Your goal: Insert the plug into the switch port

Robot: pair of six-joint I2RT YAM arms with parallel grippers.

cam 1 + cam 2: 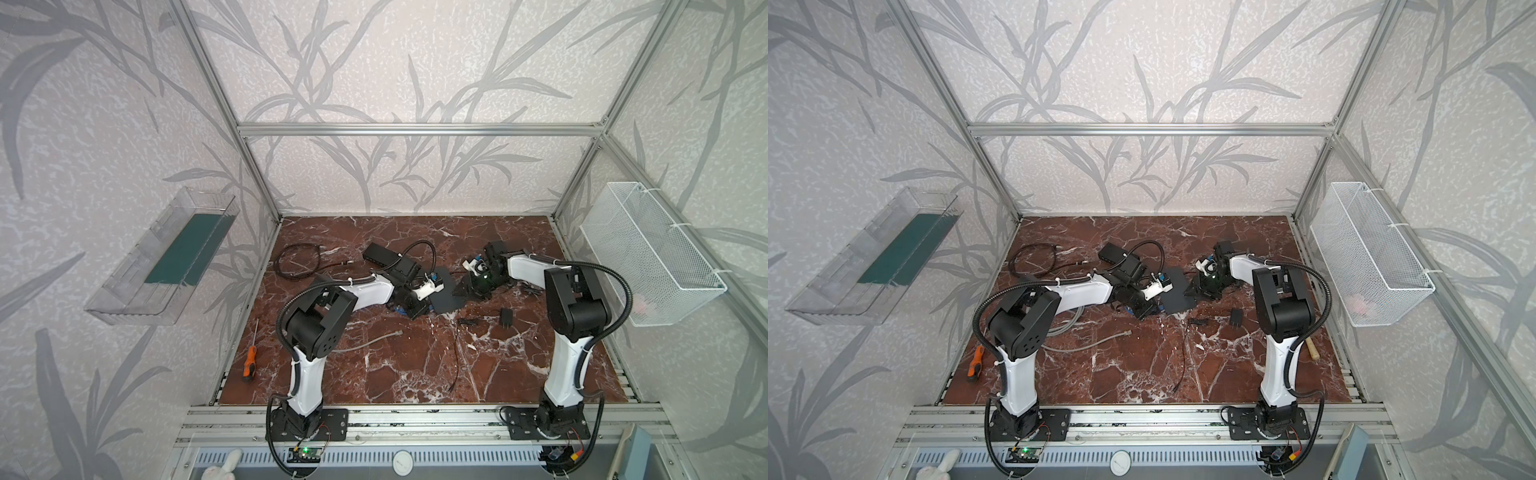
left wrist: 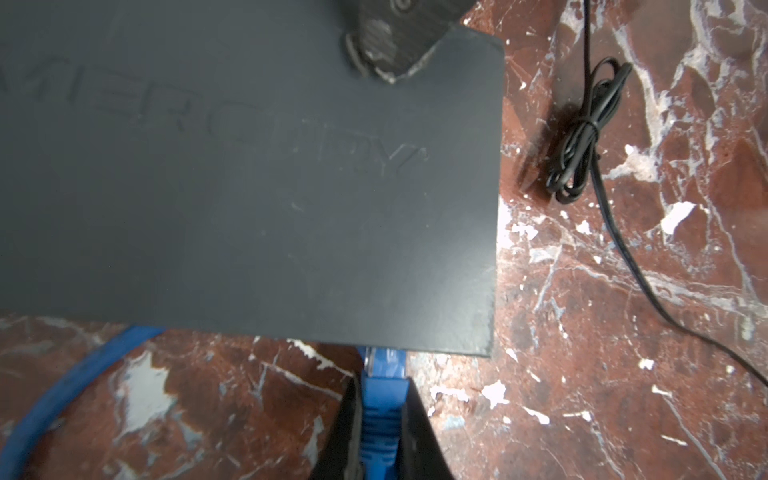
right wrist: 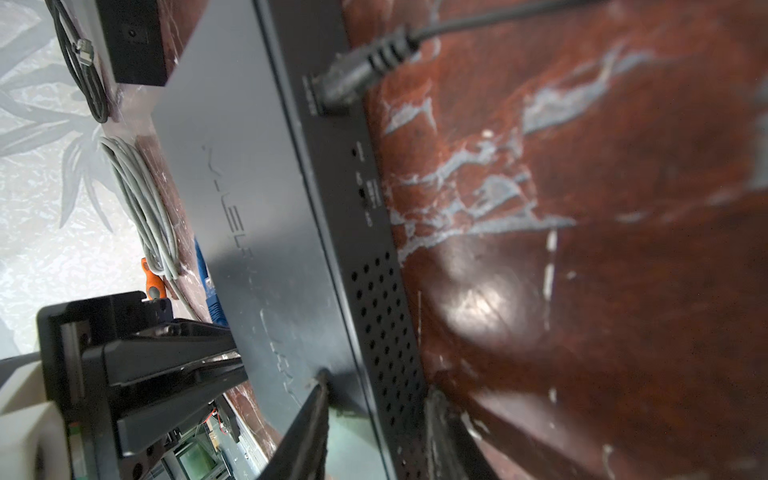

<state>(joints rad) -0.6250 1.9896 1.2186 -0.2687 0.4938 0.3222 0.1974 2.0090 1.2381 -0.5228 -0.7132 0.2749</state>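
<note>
Left wrist view: left gripper pinches one blue plug; right gripper closes on one switch.

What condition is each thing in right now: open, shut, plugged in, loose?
left gripper: shut on the blue plug.
blue plug: tip at the switch edge; cannot tell if seated.
right gripper: still closing on the switch's edge.
black cord: plugged into the switch's side.
grey cable: loose, end free.
screwdriver: lying flat, untouched.

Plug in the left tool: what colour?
Blue plug, at the switch edge; left wrist view shows it best.
</note>
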